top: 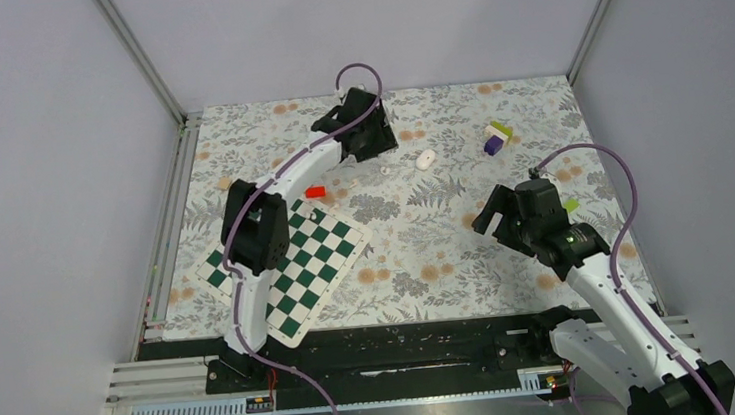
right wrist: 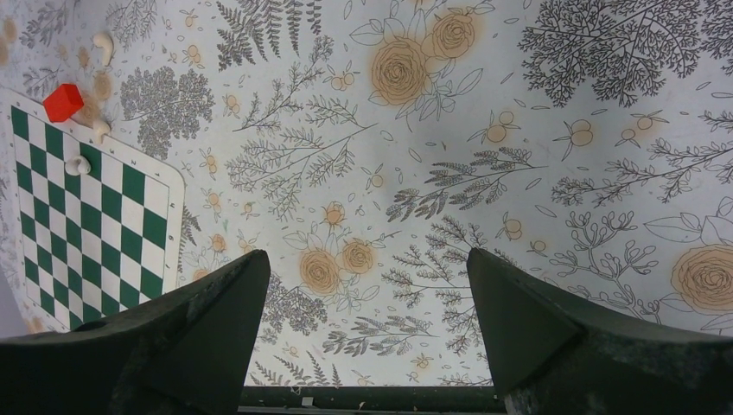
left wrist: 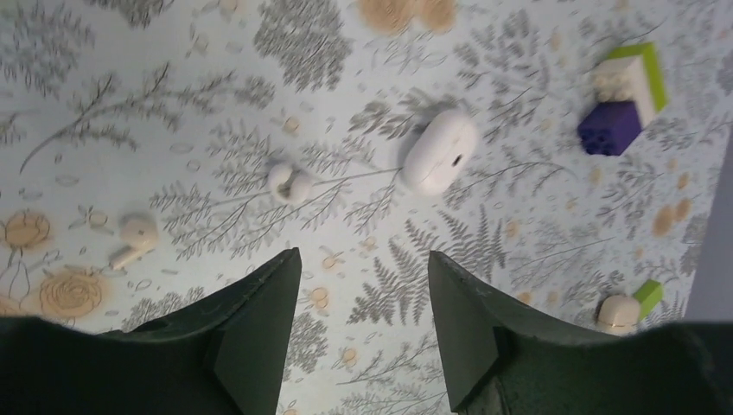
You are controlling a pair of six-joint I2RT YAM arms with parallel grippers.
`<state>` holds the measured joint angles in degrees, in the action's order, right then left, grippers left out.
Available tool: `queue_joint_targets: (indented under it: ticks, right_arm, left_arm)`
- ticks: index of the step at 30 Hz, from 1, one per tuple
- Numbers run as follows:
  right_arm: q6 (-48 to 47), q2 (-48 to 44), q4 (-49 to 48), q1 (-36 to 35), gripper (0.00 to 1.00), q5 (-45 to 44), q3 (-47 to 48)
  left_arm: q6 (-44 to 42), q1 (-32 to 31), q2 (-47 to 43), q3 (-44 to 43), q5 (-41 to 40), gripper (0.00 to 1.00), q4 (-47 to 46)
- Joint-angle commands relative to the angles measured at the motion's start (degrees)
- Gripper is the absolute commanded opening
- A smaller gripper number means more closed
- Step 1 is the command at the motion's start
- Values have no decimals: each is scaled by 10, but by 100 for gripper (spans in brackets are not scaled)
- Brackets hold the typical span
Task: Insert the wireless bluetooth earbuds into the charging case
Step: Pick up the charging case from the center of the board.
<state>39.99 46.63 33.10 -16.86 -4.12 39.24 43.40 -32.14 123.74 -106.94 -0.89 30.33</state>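
Observation:
The charging case (left wrist: 439, 151) lies on the flowered cloth as a white rounded shell, and its inside does not show. It also shows in the top view (top: 426, 159). One white earbud (left wrist: 290, 181) lies just left of the case, also seen from above (top: 383, 167). A second earbud (left wrist: 134, 238) lies farther left. My left gripper (left wrist: 363, 259) is open and empty, hovering short of the earbud and the case, at the far middle of the table (top: 378, 144). My right gripper (right wrist: 367, 259) is open and empty over bare cloth, right of centre (top: 493, 222).
A green-and-white chessboard (top: 293, 264) lies at the left with a red block (top: 315, 191) at its far edge. Stacked purple, white and green bricks (top: 496, 137) stand right of the case. A small green piece (top: 571, 205) lies by the right arm.

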Motion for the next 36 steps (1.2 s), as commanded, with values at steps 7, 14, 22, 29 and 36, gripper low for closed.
queue_joint_targets:
  ticks: [7, 14, 22, 29, 36]
  right_arm:
    - [4, -9, 0, 1, 92, -5, 7]
    - [5, 5, -5, 1, 92, 6, 13]
    - [3, 1, -4, 1, 92, 4, 10]
    - [2, 4, -5, 1, 92, 4, 9]
    - [2, -1, -5, 2, 92, 0, 5]
  left_arm:
    - [-53, -8, 61, -66, -95, 66, 31]
    - [-82, -25, 134, -152, -99, 66, 71]
    - [-97, -32, 167, -174, -114, 55, 82]
    - [-95, -34, 185, -184, -123, 48, 89]
    - [-94, -34, 183, -173, -139, 37, 91]
